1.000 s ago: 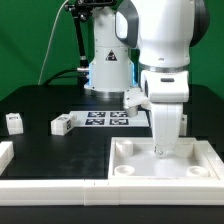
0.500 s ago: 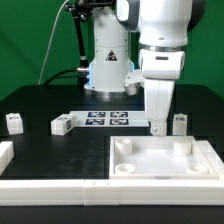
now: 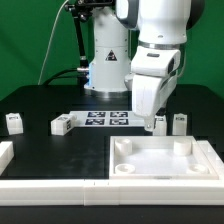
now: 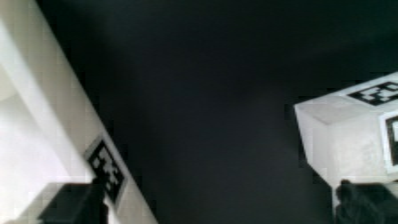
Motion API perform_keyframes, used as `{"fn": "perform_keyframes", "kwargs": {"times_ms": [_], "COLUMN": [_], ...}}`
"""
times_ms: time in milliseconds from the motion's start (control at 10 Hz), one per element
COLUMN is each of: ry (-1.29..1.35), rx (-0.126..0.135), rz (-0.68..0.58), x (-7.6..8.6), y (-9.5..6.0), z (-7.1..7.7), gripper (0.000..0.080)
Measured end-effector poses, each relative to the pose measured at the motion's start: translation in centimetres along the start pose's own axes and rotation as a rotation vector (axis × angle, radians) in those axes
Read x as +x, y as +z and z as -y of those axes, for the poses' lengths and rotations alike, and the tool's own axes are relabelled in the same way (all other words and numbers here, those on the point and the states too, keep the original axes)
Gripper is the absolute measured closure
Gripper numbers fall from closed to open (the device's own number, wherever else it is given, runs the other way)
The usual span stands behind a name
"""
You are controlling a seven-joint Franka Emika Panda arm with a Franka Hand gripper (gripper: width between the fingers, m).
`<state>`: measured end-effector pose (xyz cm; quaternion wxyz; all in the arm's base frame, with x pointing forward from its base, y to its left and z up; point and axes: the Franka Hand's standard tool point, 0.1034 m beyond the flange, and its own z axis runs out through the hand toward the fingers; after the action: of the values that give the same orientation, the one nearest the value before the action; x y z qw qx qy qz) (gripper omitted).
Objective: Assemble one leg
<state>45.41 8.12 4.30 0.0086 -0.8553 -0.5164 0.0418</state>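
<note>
My gripper hangs low over the black table just behind the far edge of the large white tray-like piece. It is open and empty: in the wrist view the two dark fingertips stand wide apart with only bare table between them. A white leg with a marker tag stands just to the exterior view's right of the gripper. It also shows in the wrist view, apart from the fingers. Two more legs lie at the exterior view's left.
The marker board lies on the table at the exterior view's left of the gripper. A white surface with a tag fills one side of the wrist view. A long white part lies along the front edge. The robot base stands behind.
The gripper has left the tray-like piece and moved back over its far edge to the table beside the leg, and the wrist has tilted. No part has moved.
</note>
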Motion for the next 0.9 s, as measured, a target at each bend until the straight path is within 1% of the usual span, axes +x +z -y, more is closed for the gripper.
{"fn": "perform_keyframes", "kwargs": {"times_ms": [200, 500, 800, 900], "ry": [0.224, 0.598, 0.943, 1.022], "rx": [0.007, 0.022, 0.047, 0.056], "rz": [-0.001, 0.001, 0.006, 0.004], "x": [0.1, 1.1, 2.8, 3.3], "y": [0.1, 0.5, 0.7, 0.7], "z": [0.4, 2.4, 4.4, 4.7], "gripper": [0.0151, 0.0151, 0.0151, 0.0151]}}
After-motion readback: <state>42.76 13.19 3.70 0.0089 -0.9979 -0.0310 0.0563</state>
